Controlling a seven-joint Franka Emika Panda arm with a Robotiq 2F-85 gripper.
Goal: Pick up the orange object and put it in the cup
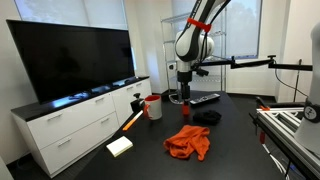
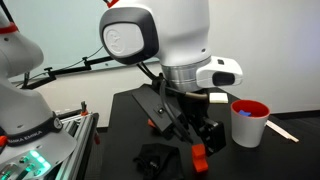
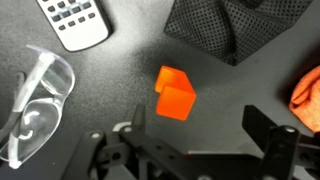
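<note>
A small orange cube (image 3: 175, 92) lies on the dark table; it also shows in an exterior view (image 2: 198, 158). My gripper (image 3: 200, 132) is open and empty, hovering just above the table. The cube sits ahead of the fingers, nearer the left one and not between them. In both exterior views the gripper (image 1: 186, 100) (image 2: 195, 130) points down over the table. The white cup with a red rim (image 2: 248, 122) stands upright off to the side of the gripper, and also shows beside the cabinet (image 1: 153, 107).
Around the cube lie a remote (image 3: 75, 20), clear safety glasses (image 3: 35, 95), a black mesh cloth (image 3: 240, 25) and an orange cloth (image 3: 307, 95). A TV (image 1: 70, 60) stands on a white cabinet. A yellow pad (image 1: 120, 146) lies near the table's edge.
</note>
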